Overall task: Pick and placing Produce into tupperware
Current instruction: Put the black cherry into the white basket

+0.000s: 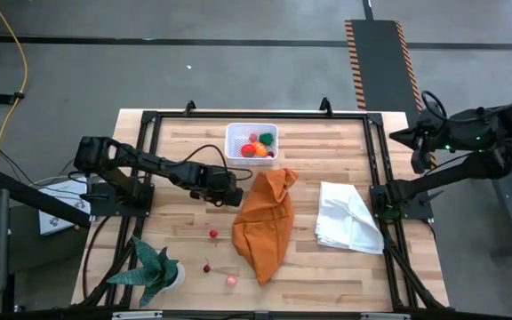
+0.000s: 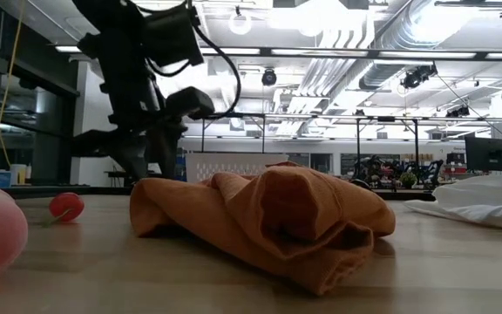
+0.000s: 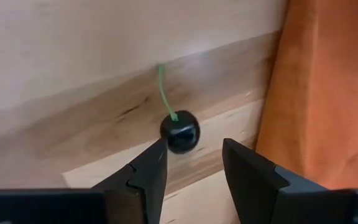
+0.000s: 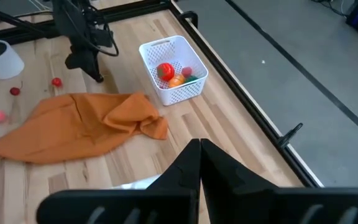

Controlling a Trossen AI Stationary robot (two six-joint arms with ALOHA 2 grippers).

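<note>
Some produce (image 1: pixel 258 147) sits in the tub (image 1: pixel 235 133); left gripper (image 3: pixel 194 163) fingers apart at a dark cherry (image 3: pixel 180 132); right gripper (image 4: pixel 199 163) fingers together; three pieces (image 1: pixel 212 234) remain on the bench (image 1: pixel 327 267).

You are looking at a robotics lab or industrial test bay. The wooden table (image 1: pixel 327 267) carries a black metal frame (image 1: pixel 256 115) on which both arms are mounted. The floor around it is bare grey concrete (image 1: pixel 238 53), marked with a black-and-orange hazard strip (image 1: pixel 356 53) and crossed by a yellow cable (image 1: pixel 20 53). In the low view you see an open ceiling with exposed ducts (image 2: pixel 408 35), pipes and strip lighting (image 2: pixel 356 54), with further benches and equipment (image 2: pixel 390 170) in the background.
</note>
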